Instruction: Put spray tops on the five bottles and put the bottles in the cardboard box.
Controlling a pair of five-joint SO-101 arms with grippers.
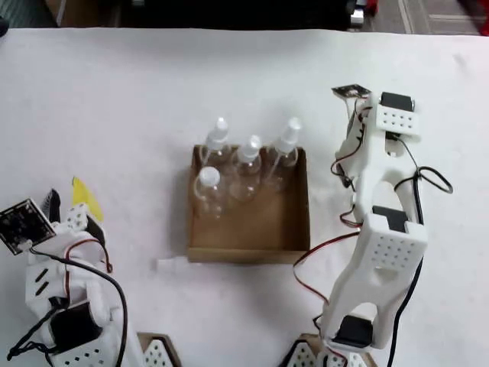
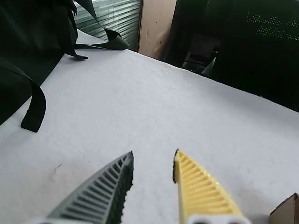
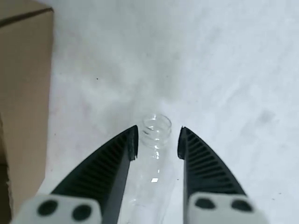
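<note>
The cardboard box (image 1: 248, 253) sits open at the middle of the white desk (image 1: 114, 92). Four bottles stand in its far half, each with a white spray top on. Three make a far row: the left bottle (image 1: 216, 147), the middle bottle (image 1: 248, 162) and the right bottle (image 1: 284, 150). The fourth bottle (image 1: 208, 191) stands just nearer, on the left side. The near half of the box floor is bare cardboard.

The fifth bottle (image 3: 156, 126) is clear and its neck is open, with no top on it. It lies along the right tool (image 3: 156, 140), which is set around it, neck pointing outward. I cannot tell whether the tool is clamped on it or merely set around it. The box wall (image 3: 23, 70) shows close beside them. In the high view the right arm (image 1: 386, 252) stretches from the near edge toward the far side, just right of the box.

The left tool (image 2: 152, 161) is narrowly apart and holds nothing, one side grey and one yellow, over bare desk. In the high view the left tool (image 1: 69, 200) is at the near left, well apart from the box.

A small pale piece (image 1: 164, 264) lies on the desk just off the box's near left corner, too faint to name. Black fabric with straps (image 2: 28, 70) rests at the desk's edge in the left wrist view
</note>
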